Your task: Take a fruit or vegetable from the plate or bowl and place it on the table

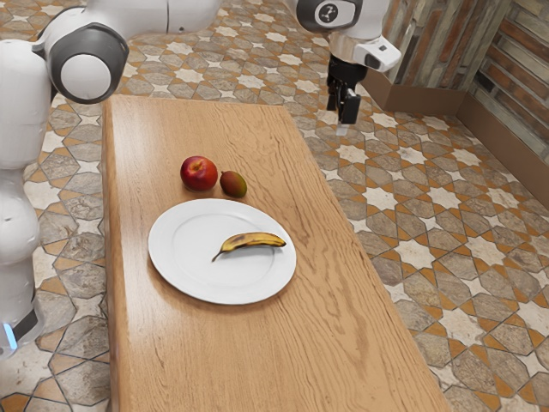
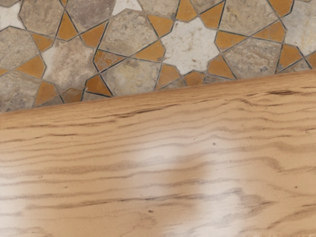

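In the exterior view my gripper (image 1: pixel 338 122) hangs high near the table's far right side, its two fingers apart with nothing between them. Well away from it, a white plate (image 1: pixel 184 266) lies on the wooden table (image 1: pixel 197 352). A yellow banana with dark patches (image 1: pixel 256 239) rests on the plate, toward its right side. Just beyond the plate's rim, a red apple (image 1: pixel 198 173) and a smaller red-green mango-like fruit (image 1: pixel 232 184) sit close together on the tabletop.
Bare wood of the table (image 2: pixel 148 168) and its edge lie under my hand in the wrist view, with patterned floor tiles (image 2: pixel 190 44) beyond. A wood-plank wall (image 1: pixel 429 51) stands at the exterior view's upper right.
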Controlling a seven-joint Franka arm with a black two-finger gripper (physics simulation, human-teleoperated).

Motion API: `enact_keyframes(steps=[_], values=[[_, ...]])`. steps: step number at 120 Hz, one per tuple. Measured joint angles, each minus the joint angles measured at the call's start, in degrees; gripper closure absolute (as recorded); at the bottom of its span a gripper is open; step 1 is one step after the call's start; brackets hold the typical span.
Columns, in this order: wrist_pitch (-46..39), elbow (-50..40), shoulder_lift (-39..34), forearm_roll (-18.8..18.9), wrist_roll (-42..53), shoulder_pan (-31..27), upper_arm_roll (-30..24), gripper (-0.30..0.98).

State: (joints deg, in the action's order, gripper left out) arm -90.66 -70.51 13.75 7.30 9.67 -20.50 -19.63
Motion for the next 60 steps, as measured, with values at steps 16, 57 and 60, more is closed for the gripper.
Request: enact_keyframes(steps=[16, 57, 60], values=[[0.0, 0.0, 0.0, -0.3, 1.6, 0.0, 0.0, 0.00], [0.0, -0.4, 0.2, -4.9, 3.0, 0.4, 3.1, 0.00], [0.0, -0.5, 0.2, -5.0, 3.0, 0.5, 2.7, 0.00]])
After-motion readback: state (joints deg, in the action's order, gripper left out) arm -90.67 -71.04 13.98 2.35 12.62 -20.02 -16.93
